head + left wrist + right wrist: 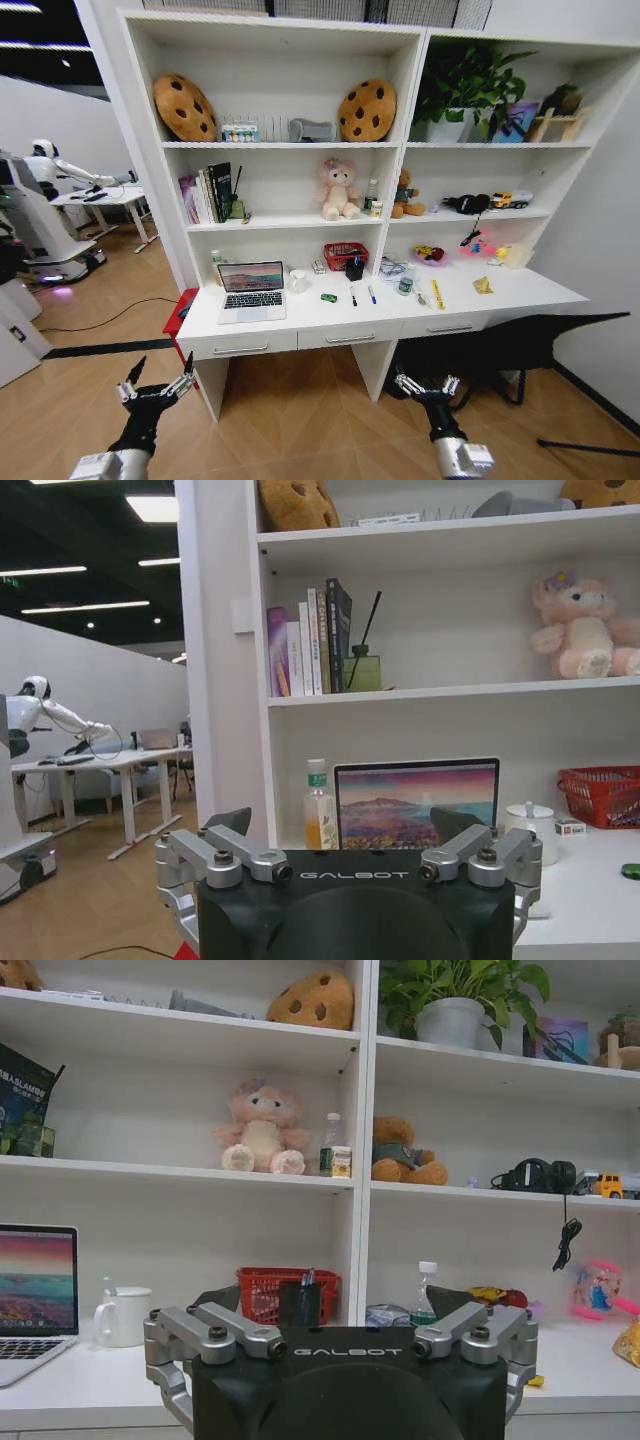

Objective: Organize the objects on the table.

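I am holding my left gripper (155, 392) and right gripper (426, 388) spread and empty before the table (500, 296); laptop (252, 290), car (329, 297) and pens (353, 296) are lying untouched, nothing organized yet.

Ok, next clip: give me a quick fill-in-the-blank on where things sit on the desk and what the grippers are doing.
1. The silver laptop sits on the table with its lid ____.
2. The tiny green toy car lies to the ____ of the laptop, seen from the head view.
3. The left gripper and the right gripper hang in front of the desk, both with jaws ____.

Missing words: open; right; open
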Robot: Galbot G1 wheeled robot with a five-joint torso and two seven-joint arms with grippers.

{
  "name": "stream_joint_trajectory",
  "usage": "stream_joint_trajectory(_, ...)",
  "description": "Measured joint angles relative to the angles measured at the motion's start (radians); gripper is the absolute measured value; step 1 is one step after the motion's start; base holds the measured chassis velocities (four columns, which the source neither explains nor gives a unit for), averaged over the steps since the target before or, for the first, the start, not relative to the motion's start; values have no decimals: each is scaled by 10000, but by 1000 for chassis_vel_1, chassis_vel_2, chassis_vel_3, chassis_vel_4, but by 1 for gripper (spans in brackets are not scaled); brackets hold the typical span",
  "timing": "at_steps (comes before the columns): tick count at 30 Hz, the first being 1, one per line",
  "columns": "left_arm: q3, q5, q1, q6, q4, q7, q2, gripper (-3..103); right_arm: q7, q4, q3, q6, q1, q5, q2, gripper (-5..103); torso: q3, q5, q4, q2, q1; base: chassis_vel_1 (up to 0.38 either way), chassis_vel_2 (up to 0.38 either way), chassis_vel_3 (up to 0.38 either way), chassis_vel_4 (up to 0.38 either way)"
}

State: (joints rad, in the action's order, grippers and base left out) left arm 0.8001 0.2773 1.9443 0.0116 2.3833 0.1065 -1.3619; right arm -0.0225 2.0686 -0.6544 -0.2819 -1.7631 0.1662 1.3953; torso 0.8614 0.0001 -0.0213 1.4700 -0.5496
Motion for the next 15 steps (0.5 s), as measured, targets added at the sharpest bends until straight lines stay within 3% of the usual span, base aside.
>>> stream_joint_trajectory(10,-137,-260,28,37,-28,-170,-235,98,-41,318,-2,415,-9,189,-185,100,0,-1,0,0,0,0,0,0,0)
stream_joint_trajectory(15,-85,-277,58,-7,-29,-255,-156,98,-251,614,-63,1175,142,275,-445,100,0,0,1,0,0,0,0,0,0)
